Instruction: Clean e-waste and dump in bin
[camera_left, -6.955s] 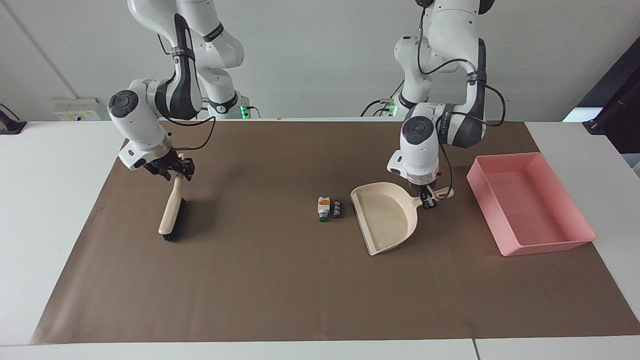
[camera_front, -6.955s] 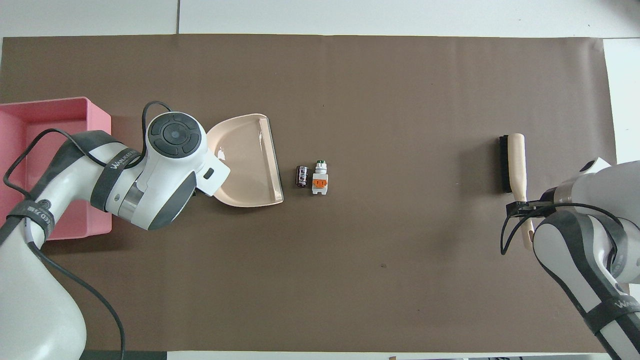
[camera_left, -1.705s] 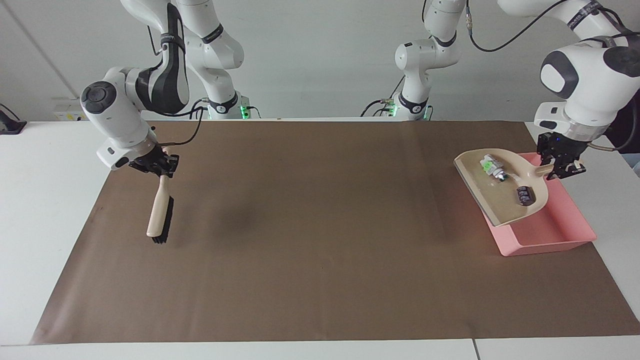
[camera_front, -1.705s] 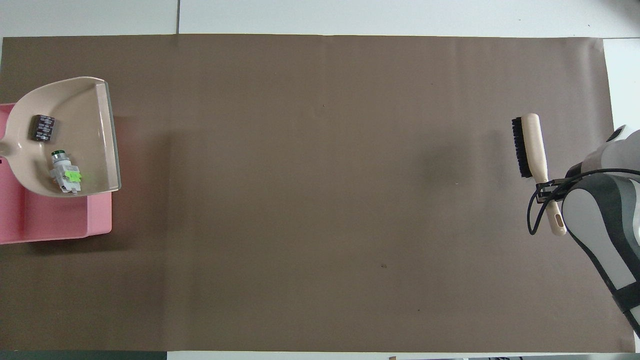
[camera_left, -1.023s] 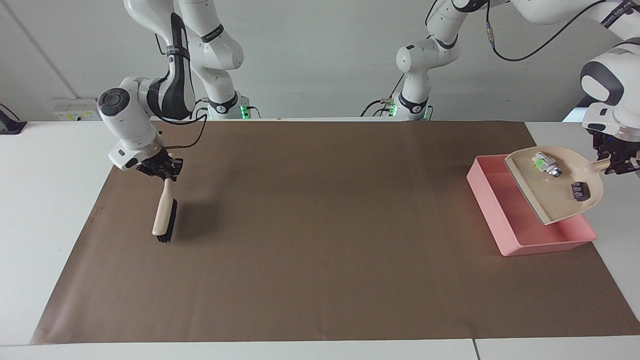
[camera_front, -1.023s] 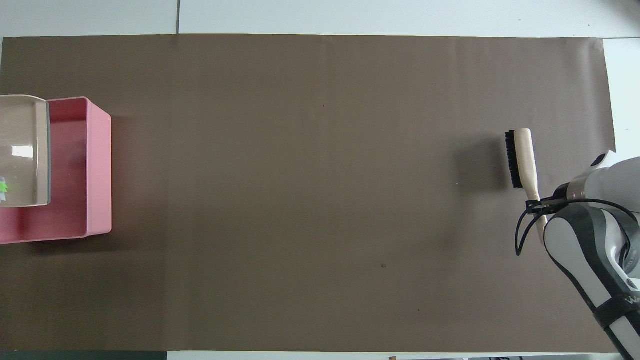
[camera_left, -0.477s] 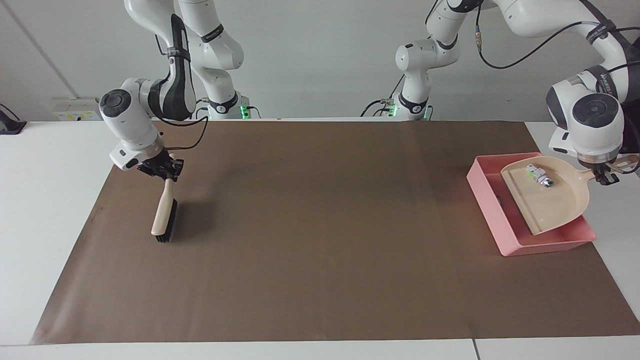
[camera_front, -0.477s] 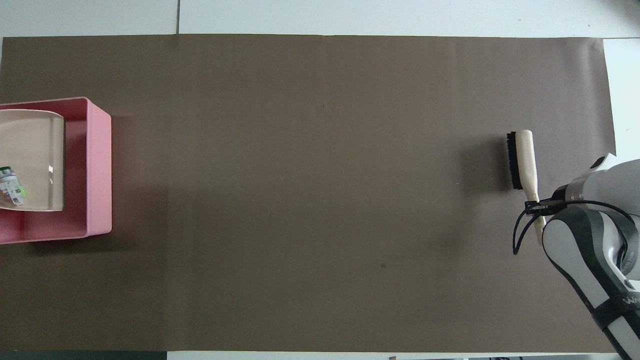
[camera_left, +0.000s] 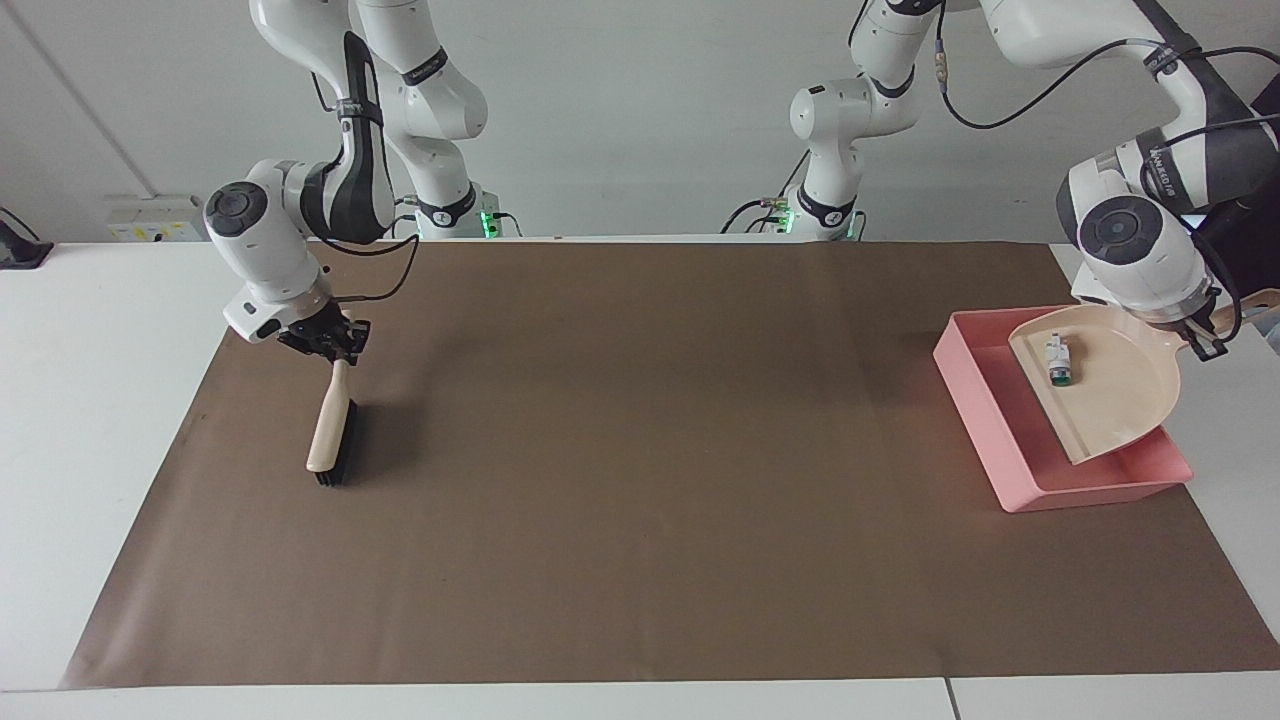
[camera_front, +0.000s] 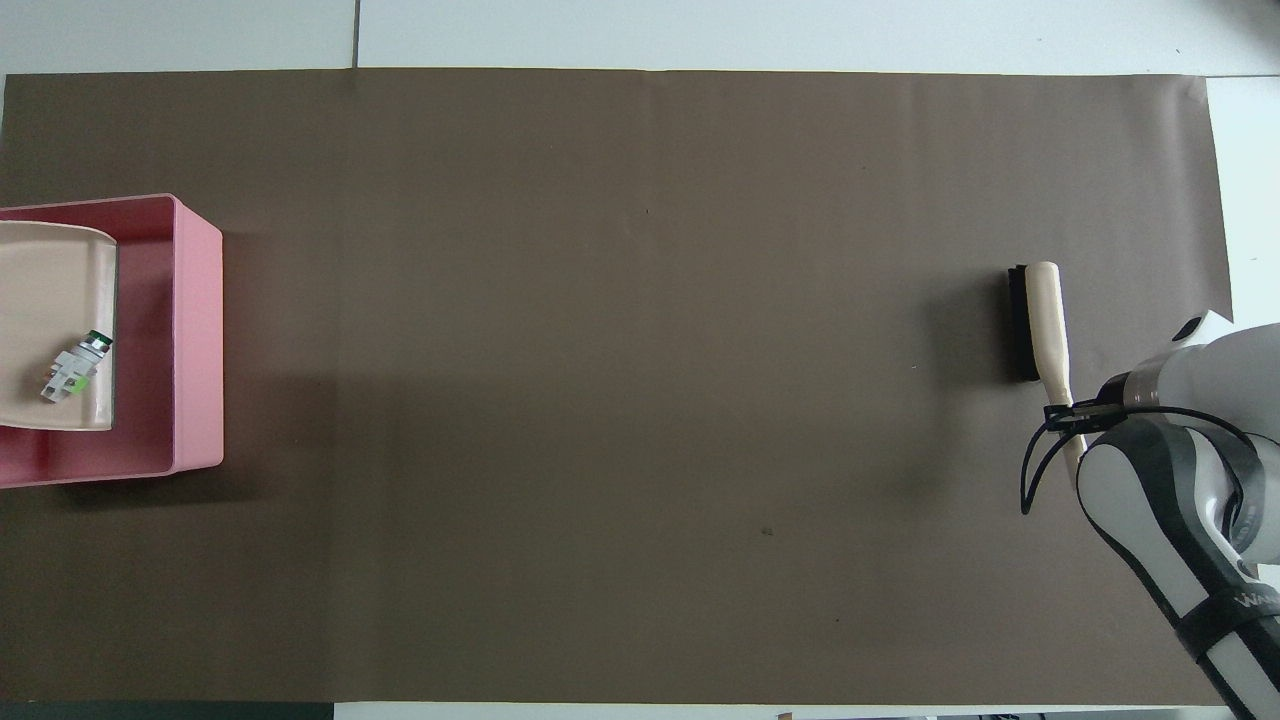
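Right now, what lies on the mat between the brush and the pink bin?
Nothing: in the overhead view only bare brown mat runs from the brush to the pink bin.

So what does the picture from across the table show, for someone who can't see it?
The left end effector holds a beige dustpan, carrying a small white part, tilted over the pink bin. The right end effector holds a brush on the brown mat.

One bin (camera_left: 1010, 445), dustpan (camera_left: 1125, 400), brush (camera_left: 330, 435) — one part (camera_left: 1058, 360).
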